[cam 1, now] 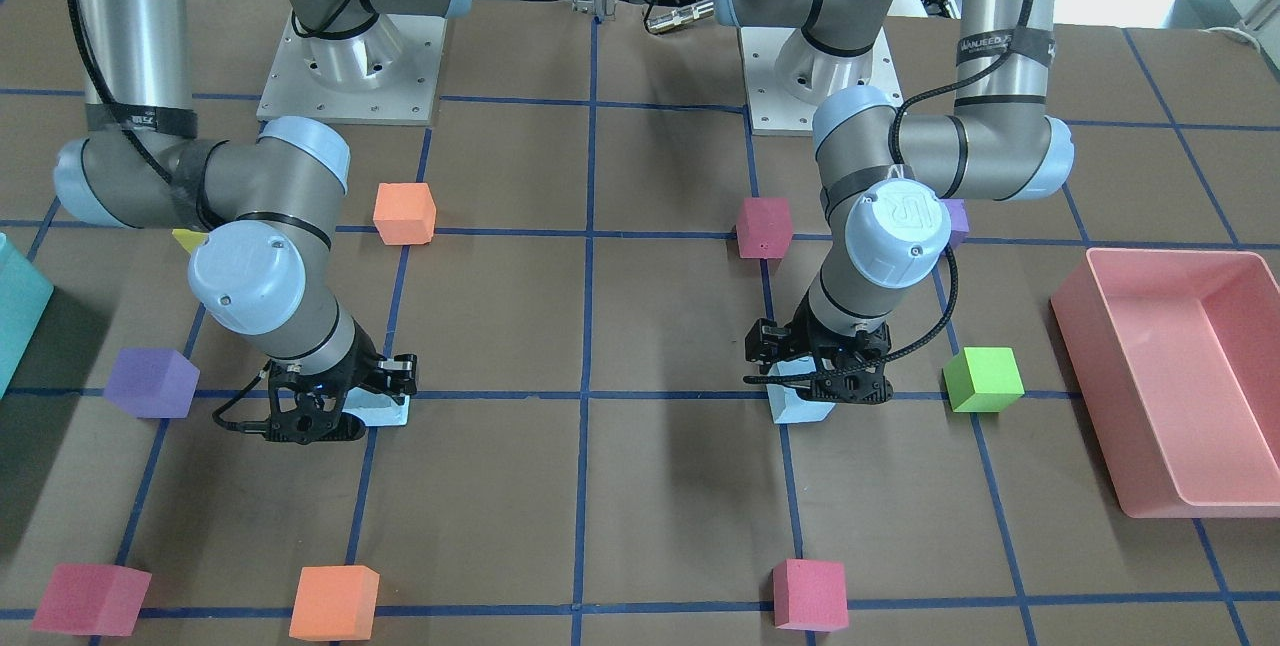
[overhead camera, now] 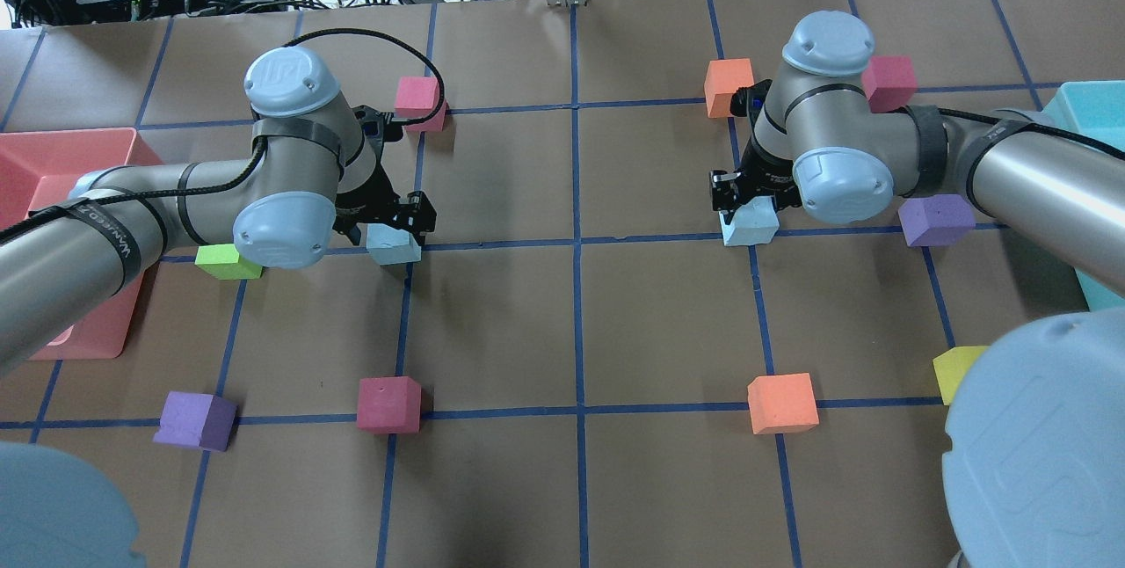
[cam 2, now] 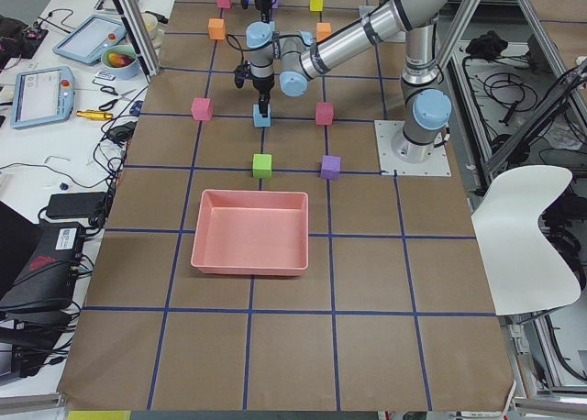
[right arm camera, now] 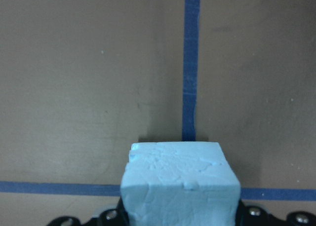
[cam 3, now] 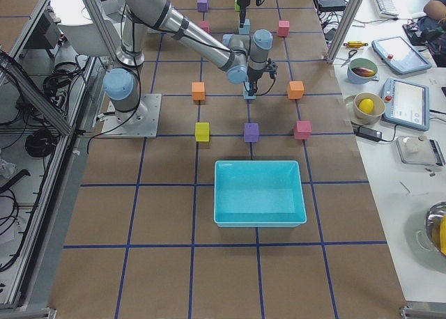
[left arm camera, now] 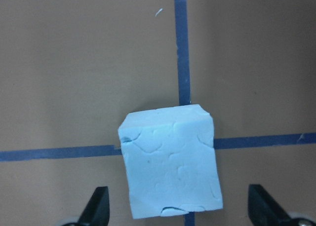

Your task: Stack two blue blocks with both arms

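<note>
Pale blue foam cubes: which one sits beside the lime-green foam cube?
The pale blue foam cube under the left arm's jaws, near the lime-green foam cube; the other one's neighbour is a purple foam cube.

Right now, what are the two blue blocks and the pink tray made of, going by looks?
The blue blocks are likely soft foam with a matte finish: their faces are rough, creased and dented, with nicked edges. The pink tray is probably moulded plastic: it looks smooth with a slight sheen, rounded corners and thin walls. Sight alone can't confirm either.
</note>
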Controlling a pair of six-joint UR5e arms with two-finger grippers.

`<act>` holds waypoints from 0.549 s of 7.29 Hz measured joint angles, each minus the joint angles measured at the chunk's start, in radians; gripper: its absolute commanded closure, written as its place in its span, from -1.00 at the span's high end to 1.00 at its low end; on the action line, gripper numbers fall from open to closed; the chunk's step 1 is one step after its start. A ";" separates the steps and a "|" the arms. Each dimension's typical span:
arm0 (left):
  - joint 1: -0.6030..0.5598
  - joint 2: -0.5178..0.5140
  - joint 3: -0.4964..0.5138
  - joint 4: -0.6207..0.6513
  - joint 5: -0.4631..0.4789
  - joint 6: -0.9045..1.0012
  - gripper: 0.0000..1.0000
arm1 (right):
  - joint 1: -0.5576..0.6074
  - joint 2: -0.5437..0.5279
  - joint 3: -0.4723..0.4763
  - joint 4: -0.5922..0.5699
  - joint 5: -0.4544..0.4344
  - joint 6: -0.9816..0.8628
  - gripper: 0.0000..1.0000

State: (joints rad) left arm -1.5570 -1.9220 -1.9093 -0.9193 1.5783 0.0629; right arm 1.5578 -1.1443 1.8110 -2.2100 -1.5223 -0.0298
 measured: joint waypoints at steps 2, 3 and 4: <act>0.000 -0.018 0.000 0.005 0.001 0.006 -0.42 | 0.083 0.015 -0.107 0.011 0.056 0.061 -0.79; 0.000 -0.021 0.001 0.006 0.004 0.010 -0.76 | 0.120 0.031 -0.149 0.026 0.055 0.084 -0.79; 0.000 -0.022 0.003 0.008 0.005 0.011 -0.83 | 0.140 0.040 -0.172 0.040 0.054 0.101 -0.79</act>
State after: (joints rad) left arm -1.5570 -1.9438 -1.9059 -0.9116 1.5835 0.0744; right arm 1.6983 -1.1041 1.6388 -2.1695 -1.4681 0.0713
